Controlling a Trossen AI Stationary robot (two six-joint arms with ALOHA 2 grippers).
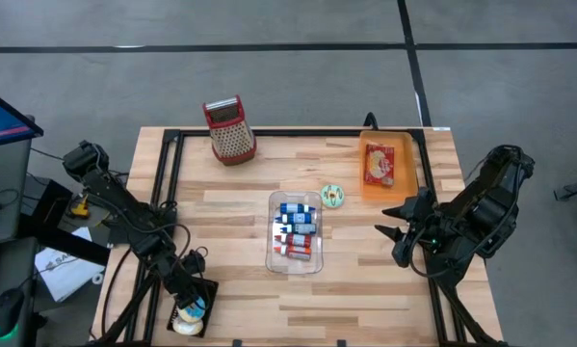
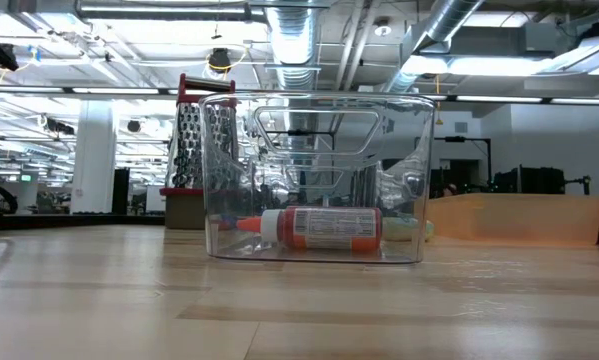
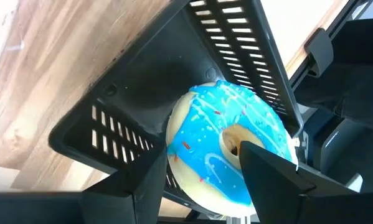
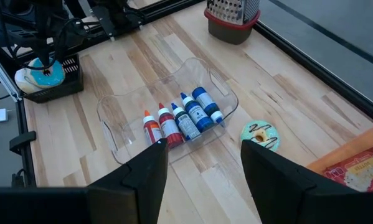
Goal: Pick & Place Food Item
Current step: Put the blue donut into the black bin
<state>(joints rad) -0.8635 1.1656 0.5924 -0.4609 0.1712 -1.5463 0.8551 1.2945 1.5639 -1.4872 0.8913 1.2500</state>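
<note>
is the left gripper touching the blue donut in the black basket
Cannot tell. In the left wrist view the left gripper straddles the blue donut, its fingers overlapping it, showing neither contact nor gap.

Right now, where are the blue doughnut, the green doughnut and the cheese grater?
blue doughnut (image 3: 226,146), left wrist view, on its icing beside the hole.
green doughnut (image 1: 333,197), high view, on its iced top.
cheese grater (image 1: 232,138), high view, on its metal face.

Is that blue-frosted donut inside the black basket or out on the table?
Inside. The blue-frosted donut lies within the black slotted basket, between its walls.
</note>
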